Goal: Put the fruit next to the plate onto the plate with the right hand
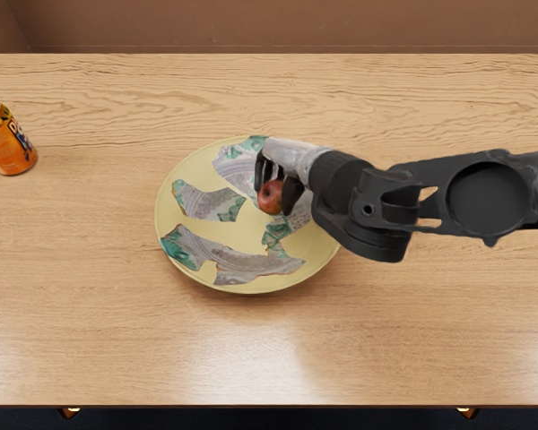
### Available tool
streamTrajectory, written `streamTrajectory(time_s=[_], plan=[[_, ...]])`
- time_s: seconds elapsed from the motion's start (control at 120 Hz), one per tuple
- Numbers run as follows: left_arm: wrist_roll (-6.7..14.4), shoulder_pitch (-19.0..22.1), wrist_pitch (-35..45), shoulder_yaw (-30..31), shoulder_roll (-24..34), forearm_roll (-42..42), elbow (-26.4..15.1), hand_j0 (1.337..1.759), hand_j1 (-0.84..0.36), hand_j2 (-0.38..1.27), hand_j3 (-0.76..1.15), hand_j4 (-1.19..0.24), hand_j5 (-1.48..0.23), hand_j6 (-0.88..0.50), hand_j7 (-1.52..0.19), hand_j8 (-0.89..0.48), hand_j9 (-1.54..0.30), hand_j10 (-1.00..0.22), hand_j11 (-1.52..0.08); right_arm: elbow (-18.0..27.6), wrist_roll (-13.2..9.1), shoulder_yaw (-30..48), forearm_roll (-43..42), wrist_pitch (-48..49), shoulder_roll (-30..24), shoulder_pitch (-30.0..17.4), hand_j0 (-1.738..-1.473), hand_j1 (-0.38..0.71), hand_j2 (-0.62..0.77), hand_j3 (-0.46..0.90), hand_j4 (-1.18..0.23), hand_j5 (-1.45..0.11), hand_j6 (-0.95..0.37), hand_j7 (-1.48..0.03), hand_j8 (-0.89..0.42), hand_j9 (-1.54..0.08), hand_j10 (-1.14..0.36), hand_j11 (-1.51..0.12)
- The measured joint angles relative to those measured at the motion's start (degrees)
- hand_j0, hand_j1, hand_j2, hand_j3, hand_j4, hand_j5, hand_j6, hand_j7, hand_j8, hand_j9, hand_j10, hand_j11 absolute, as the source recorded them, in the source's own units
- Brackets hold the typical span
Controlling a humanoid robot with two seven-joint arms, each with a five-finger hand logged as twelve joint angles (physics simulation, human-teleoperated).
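1. While clasping the fruit, right hand hangs over plate middle.
2. Fruit: held over plate; contact unclear.
3. Step: placing, likely. Next: lower, ease fingers apart.
4. Can: far left, well apart.

fruit over plate; can far left
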Motion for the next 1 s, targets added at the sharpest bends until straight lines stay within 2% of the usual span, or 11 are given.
streamTrajectory(time_s=[0.058, 0.133, 0.208, 0.317, 0.408, 0.5, 0.583, 0.658, 0.792, 0.9, 1.0], plan=[[0.00, 0.00, 0.00, 0.00, 0.00, 0.00, 0.00, 1.658, 0.35, 0.00, 0.00, 0.00, 0.00, 0.00, 0.00, 0.00, 0.00, 0.00, 0.00, -1.03, 0.00, 0.01, -0.02, 0.02, 1.48, -0.08, -1.658, 0.35, 0.41, 0.00, -0.68, -1.00, -0.42, -0.94, -0.45, -0.98, -0.69, -0.98], [0.00, 0.00, 0.01, 0.00, 0.00, 0.00, 0.00, 1.658, 0.35, 0.00, 0.00, 0.00, 0.00, 0.00, 0.00, 0.00, 0.00, 0.00, 0.00, -1.86, -0.03, 0.01, -0.14, -0.45, 2.54, -0.02, -1.658, 0.13, 0.28, 0.00, -0.47, -0.69, -0.29, -0.65, -0.32, -0.68, -0.48, -0.68], [0.00, 0.00, 0.01, 0.00, 0.00, 0.00, -0.01, 1.658, 0.35, 0.00, 0.00, 0.00, 0.00, 0.00, 0.00, 0.00, 0.00, 0.00, 0.00, -2.27, -0.04, 0.02, -0.17, -0.76, 3.07, -0.01, -1.658, -0.01, 0.20, 0.00, -0.33, -0.48, -0.20, -0.45, -0.22, -0.47, -0.33, -0.47], [0.00, 0.00, 0.01, 0.00, 0.00, 0.00, -0.01, 1.658, 0.35, 0.00, 0.00, 0.00, 0.00, 0.00, 0.00, 0.00, 0.00, 0.00, 0.00, -2.46, -0.04, 0.91, -0.09, -0.78, 3.27, -0.07, -1.658, -0.15, 0.12, 0.00, -0.19, -0.28, -0.12, -0.26, -0.13, -0.28, -0.20, -0.28], [0.00, 0.00, 0.00, 0.00, 0.00, 0.00, -0.01, 1.658, 0.35, 0.00, 0.00, 0.00, 0.00, 0.00, 0.00, 0.00, 0.00, 0.00, 0.00, -2.33, -0.05, 6.48, 2.39, -0.11, 3.06, -2.66, -1.658, -0.22, 0.07, 0.00, -0.12, -0.18, -0.08, -0.17, -0.08, -0.18, -0.13, -0.18], [0.00, 0.00, 0.00, 0.00, 0.00, -0.01, -0.01, 1.658, 0.35, 0.00, 0.00, 0.00, 0.00, 0.00, 0.00, 0.00, 0.00, 0.00, 0.00, -2.38, -0.05, 16.74, 11.17, 8.39, -0.65, -6.79, -1.658, -0.27, 0.05, 0.00, -0.08, -0.12, -0.05, -0.11, -0.05, -0.11, -0.08, -0.11], [0.00, 0.00, -0.01, 0.00, 0.00, 0.00, -0.01, 1.658, 0.35, 0.00, 0.00, 0.00, 0.00, 0.00, 0.00, 0.00, 0.00, 0.00, 0.00, -3.41, -0.05, 28.61, 21.88, 22.85, -6.00, -11.88, -1.658, -0.30, 0.03, 0.00, -0.05, -0.08, -0.03, -0.07, -0.04, -0.07, -0.05, -0.08], [0.00, 0.00, -0.01, 0.00, 0.00, -0.01, -0.01, 1.658, 0.35, 0.00, 0.00, 0.00, 0.00, 0.00, 0.00, 0.00, 0.00, 0.00, 0.00, -5.89, -0.05, 34.42, 34.14, 36.35, -9.07, -15.31, -1.658, -0.31, 0.02, 0.00, -0.04, -0.05, -0.02, -0.05, -0.02, -0.05, -0.04, -0.05], [0.00, 0.00, 0.00, 0.00, 0.00, 0.00, -0.01, 1.658, 0.35, 0.00, 0.00, 0.00, 0.00, 0.00, 0.00, 0.00, 0.00, 0.00, 0.00, -10.70, -0.05, 38.35, 50.20, 52.27, -13.47, -23.48, -1.658, -0.33, 0.01, 0.00, -0.02, -0.03, -0.01, -0.03, -0.01, -0.03, -0.02, -0.03], [0.00, 0.00, 0.00, 0.00, 0.00, -0.01, -0.01, 1.658, 0.35, 0.00, 0.00, 0.00, 0.00, 0.00, 0.00, 0.00, 0.00, 0.00, 0.00, -14.41, -0.05, 38.93, 59.29, 56.35, -18.52, -28.39, -1.658, -0.34, 0.01, 0.00, -0.01, -0.02, -0.01, -0.02, -0.01, -0.02, -0.01, -0.02], [0.00, 0.04, 0.00, 0.00, 0.00, -0.01, -0.01, 1.658, 0.35, 0.00, 0.00, 0.00, 0.00, 0.00, 0.00, 0.00, 0.00, 0.00, 0.00, -15.71, -0.05, 38.62, 63.20, 57.73, -24.17, -30.61, -1.658, -0.34, 0.00, 0.00, -0.01, -0.01, 0.00, -0.01, 0.00, -0.01, -0.01, -0.01]])
